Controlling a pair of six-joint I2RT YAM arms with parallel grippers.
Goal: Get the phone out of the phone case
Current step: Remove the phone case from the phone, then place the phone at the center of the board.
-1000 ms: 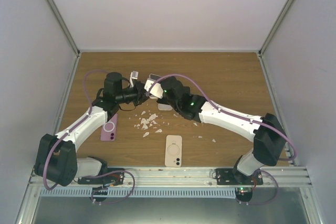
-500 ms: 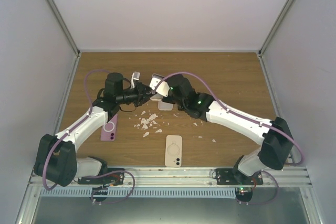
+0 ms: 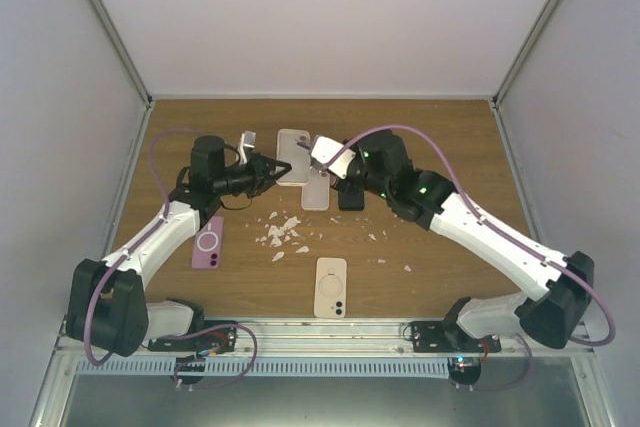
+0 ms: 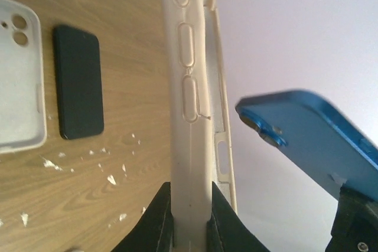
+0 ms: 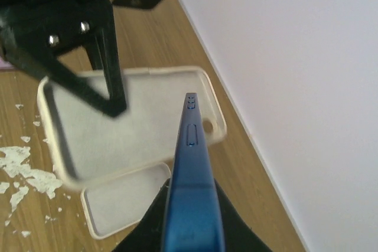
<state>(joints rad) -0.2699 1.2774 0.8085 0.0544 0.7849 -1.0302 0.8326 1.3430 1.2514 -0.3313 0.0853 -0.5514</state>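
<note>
Since a second ago, the blue phone (image 5: 190,169) has been pulled clear of the cream case (image 4: 188,87). It is clamped edge-on in the closed right claw (image 5: 192,228) above the table (image 3: 440,137). The case is pinched tight in the left claw (image 4: 190,219), just beside the phone.

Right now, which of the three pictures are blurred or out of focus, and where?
Top external view: sharp, evenly lit, only soft shadows on the table. Left wrist view: the cream case is sharp, the blue phone slightly soft, the wall behind washed out. Right wrist view: the left gripper looks smeared, and the phone's near end is out of focus.
</note>
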